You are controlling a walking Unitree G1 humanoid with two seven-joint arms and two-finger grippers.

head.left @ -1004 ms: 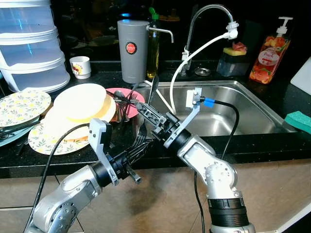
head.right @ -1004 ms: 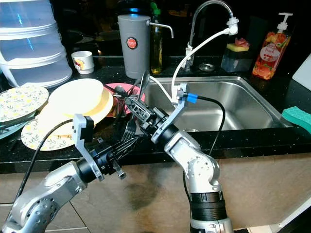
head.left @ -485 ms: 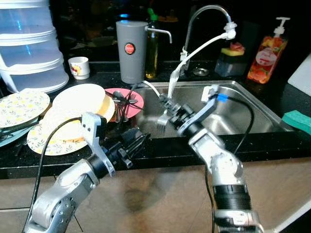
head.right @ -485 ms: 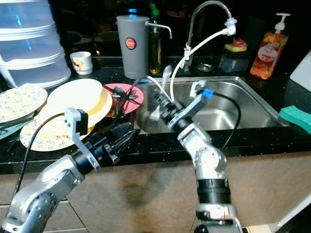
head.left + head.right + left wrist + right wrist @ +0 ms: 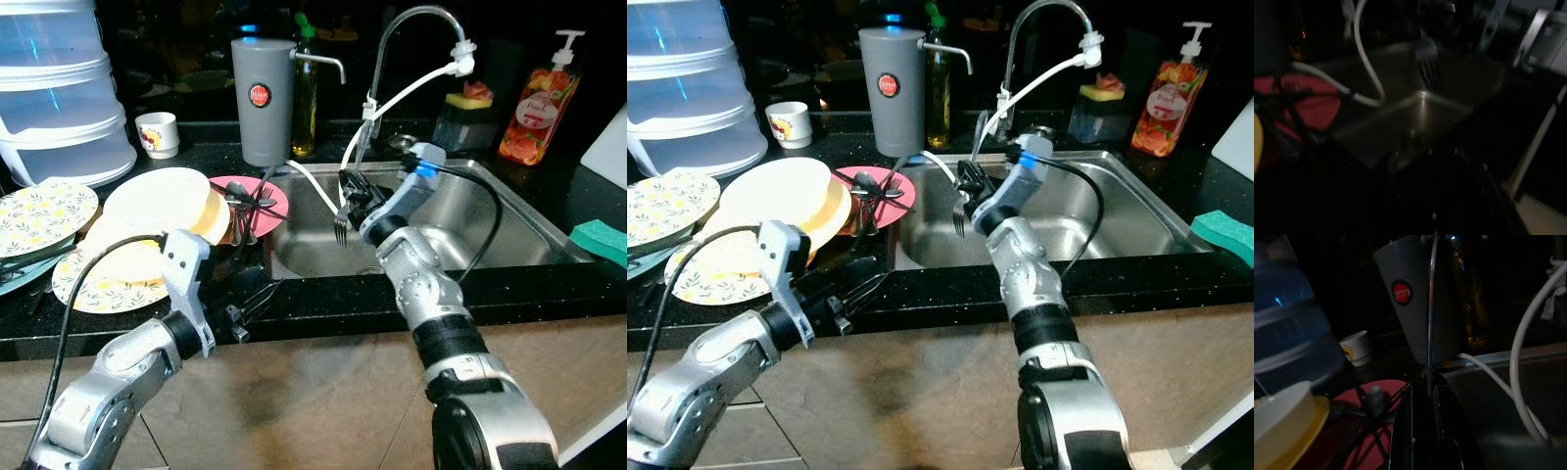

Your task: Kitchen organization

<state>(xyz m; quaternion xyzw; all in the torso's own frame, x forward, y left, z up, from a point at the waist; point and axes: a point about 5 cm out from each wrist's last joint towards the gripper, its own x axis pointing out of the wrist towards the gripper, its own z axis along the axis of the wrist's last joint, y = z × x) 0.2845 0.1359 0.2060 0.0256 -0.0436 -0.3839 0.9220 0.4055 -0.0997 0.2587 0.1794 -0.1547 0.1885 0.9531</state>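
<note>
A metal fork hangs tines down over the left part of the steel sink. My right gripper is shut on its handle, which runs up past the white hose. In the right wrist view the thin handle rises straight from the closed fingers. My left gripper sits low in front of the counter edge, open and empty, pointing toward the sink. The fork also appears in the left wrist view, well beyond that gripper. More cutlery lies on a pink plate.
Cream plates and patterned plates crowd the counter on the left, behind them a plastic container stack, a small cup and a grey jug. Tap, soap bottle, teal sponge on the right.
A second ago both grippers held the fork in front of the counter. The left let go and dropped back; the right carried the fork over the sink and kept it tines down.
</note>
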